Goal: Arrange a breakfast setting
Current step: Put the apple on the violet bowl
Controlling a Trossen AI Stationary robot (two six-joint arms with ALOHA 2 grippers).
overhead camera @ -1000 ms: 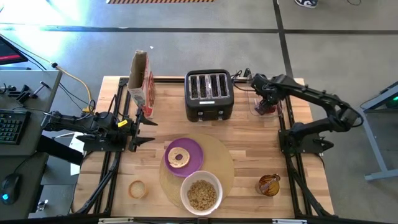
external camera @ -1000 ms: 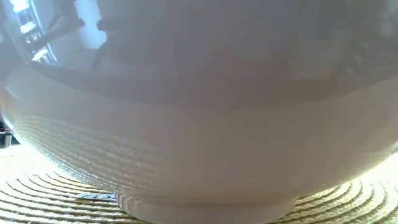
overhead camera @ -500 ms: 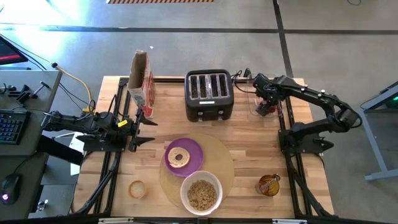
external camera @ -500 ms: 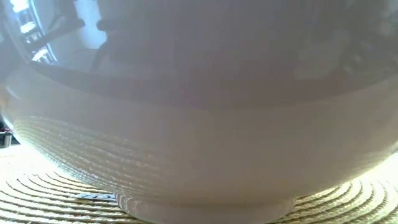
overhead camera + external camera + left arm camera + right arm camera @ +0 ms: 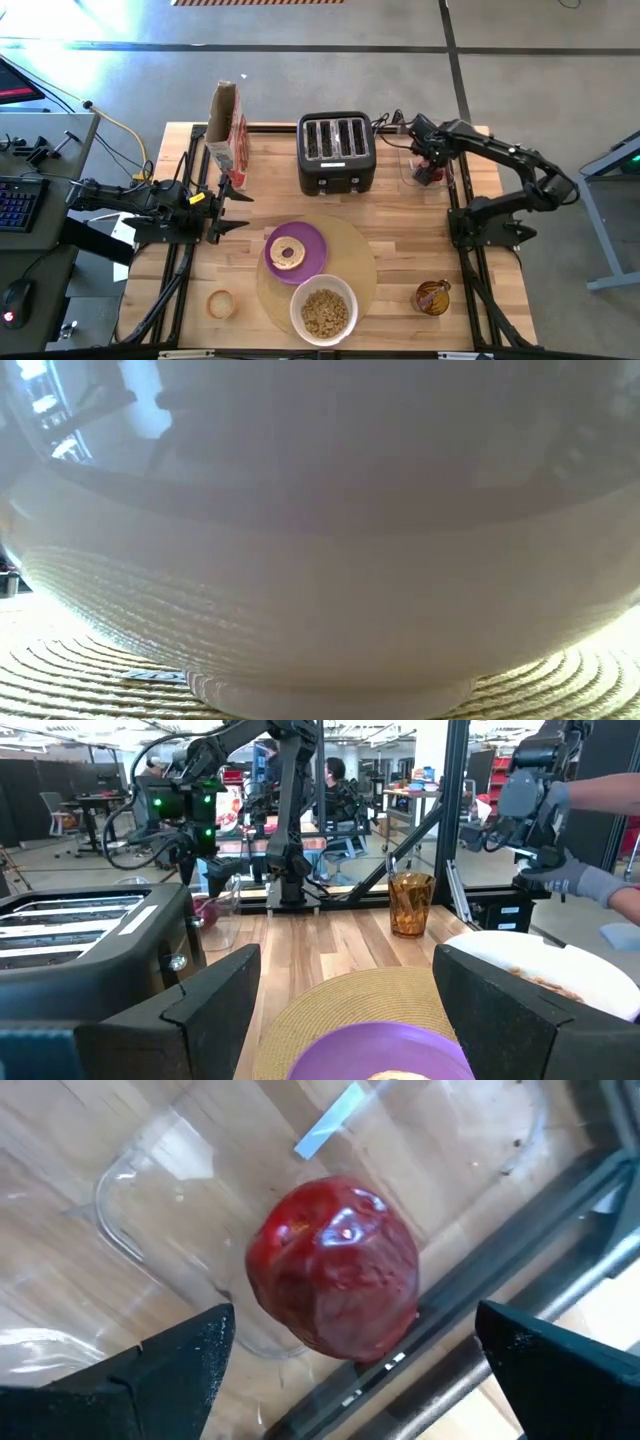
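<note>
Here, the right gripper point(image 5: 340, 1380), fingers spread wide, hangs over the red fruit point(image 5: 333, 1267) in a clear container point(image 5: 160, 1210) beside the toaster point(image 5: 337, 152); glossy, round, probably slippery, best pinched across its middle.

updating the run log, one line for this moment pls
right claw: open above red fruit in clear container | left claw: open, waiting by purple plate

One plate point(image 5: 296, 250), one bowl point(image 5: 324, 309), one bagel point(image 5: 288, 253), one toaster point(image 5: 336, 153).

Low view hard against white bowl point(image 5: 320, 560)
</note>
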